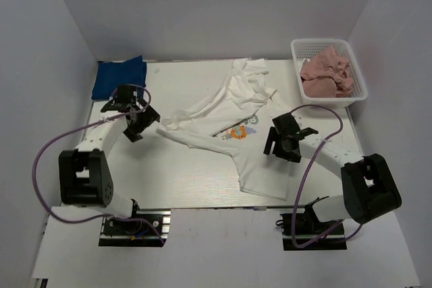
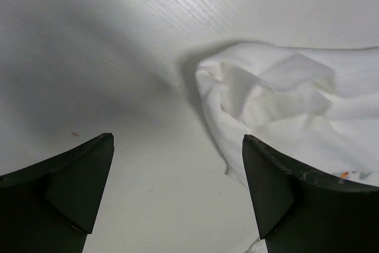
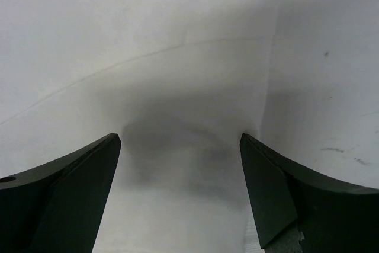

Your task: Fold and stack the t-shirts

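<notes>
Across the middle of the desk (image 1: pixel 189 187), seen from overhead, I have the white t-shirt (image 1: pixel 229 116) with its cartoon print. It lies spread but rumpled, running from about 12 o'clock down toward 5 o'clock, with one sleeve reaching toward 9. At 2 o'clock sits the white mesh basket (image 1: pixel 335 101), and the pink t-shirt (image 1: pixel 327 72) is bunched inside it. At 10 o'clock the blue t-shirt (image 1: pixel 120 76) lies folded against the far edge.

My left tool (image 1: pixel 140 125) hangs at 9 o'clock, just off the tip of the white sleeve. Its wrist camera shows the left tool (image 2: pixel 177 140) spread wide over bare desk with nothing between the fingers and the crumpled sleeve at its 2 o'clock. My right tool (image 1: pixel 280 148) is at 4 o'clock over the shirt's body. Its wrist camera shows the right tool (image 3: pixel 180 137) also spread wide and empty, with white cloth below.
</notes>
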